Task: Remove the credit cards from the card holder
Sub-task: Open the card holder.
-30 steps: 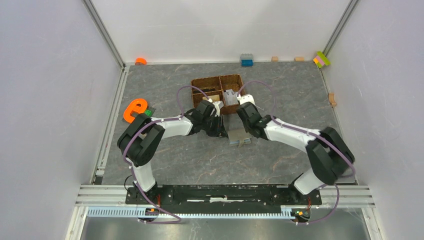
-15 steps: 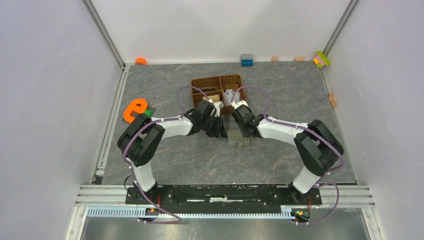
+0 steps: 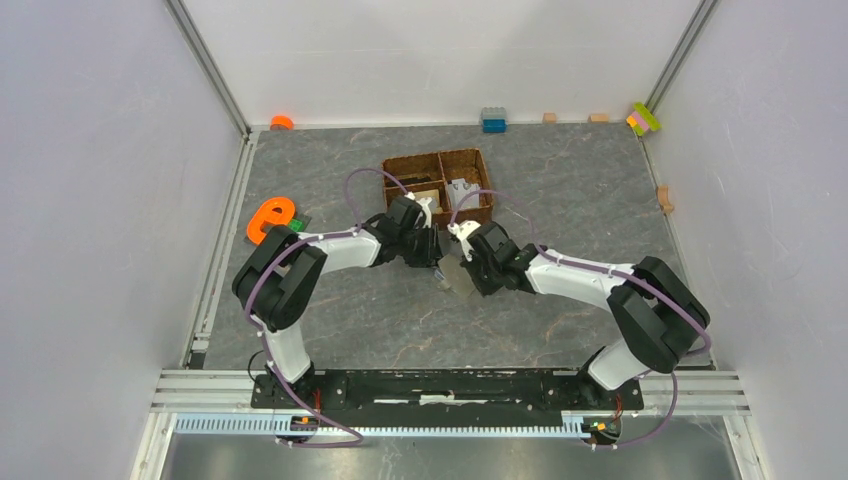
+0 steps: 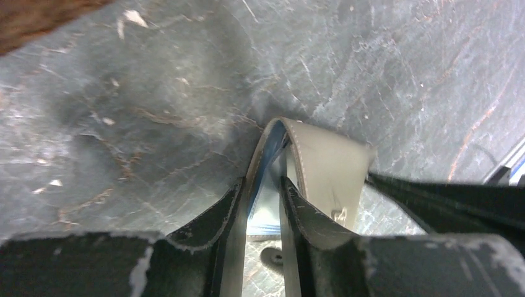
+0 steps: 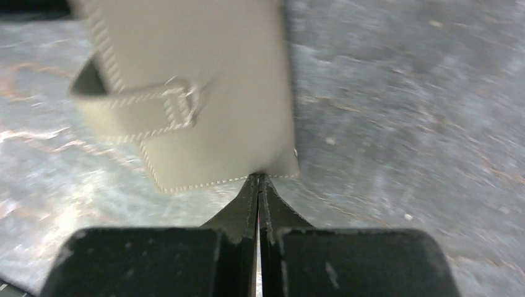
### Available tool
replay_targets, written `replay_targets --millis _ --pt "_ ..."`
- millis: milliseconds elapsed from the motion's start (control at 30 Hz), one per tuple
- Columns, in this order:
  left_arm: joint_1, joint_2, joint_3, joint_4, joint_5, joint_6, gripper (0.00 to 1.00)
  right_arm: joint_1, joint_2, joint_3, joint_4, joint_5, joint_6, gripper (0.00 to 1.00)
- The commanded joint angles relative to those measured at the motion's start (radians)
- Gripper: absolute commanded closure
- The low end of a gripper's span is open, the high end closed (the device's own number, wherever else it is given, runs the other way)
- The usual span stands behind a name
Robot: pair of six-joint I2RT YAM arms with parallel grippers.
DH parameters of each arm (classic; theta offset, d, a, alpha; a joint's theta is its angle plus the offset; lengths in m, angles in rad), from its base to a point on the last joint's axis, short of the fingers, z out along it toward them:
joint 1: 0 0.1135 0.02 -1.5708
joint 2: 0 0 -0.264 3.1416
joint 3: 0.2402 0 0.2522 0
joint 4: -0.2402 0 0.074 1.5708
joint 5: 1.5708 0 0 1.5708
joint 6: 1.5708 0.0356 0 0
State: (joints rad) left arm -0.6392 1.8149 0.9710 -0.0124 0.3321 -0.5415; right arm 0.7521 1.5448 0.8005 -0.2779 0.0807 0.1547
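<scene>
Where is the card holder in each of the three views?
Top external: card holder at centre, just nearer than the woven basket.
Left wrist: card holder at centre, standing between the jaws.
Right wrist: card holder upper left, strap facing, above the jaws.
Shared landmark: grey marbled table.

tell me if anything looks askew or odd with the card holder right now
The card holder is not lying flat: it stands tilted on edge, gaping open between the arms. The right gripper pinches one corner, the left gripper straddles one flap, and the holder's buckled strap sticks out loose. No card shows.
</scene>
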Motion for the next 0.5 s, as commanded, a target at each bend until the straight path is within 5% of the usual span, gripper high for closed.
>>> replay_targets --millis 0,267,400,467 --pt "-0.007 -0.033 0.008 0.017 0.008 0.043 0.68 0.044 0.0 0.002 0.139 -0.333 -0.066 0.97" --pt "-0.007 -0.048 0.009 0.017 0.035 0.038 0.67 0.069 -0.185 -0.087 0.219 -0.179 -0.096 0.57" --pt "-0.013 -0.062 -0.001 0.024 0.046 0.02 0.67 0.082 -0.242 -0.127 0.27 -0.129 -0.09 0.13" --pt "-0.019 -0.074 -0.006 0.03 0.04 0.017 0.67 0.093 -0.244 -0.133 0.296 -0.089 -0.087 0.02"
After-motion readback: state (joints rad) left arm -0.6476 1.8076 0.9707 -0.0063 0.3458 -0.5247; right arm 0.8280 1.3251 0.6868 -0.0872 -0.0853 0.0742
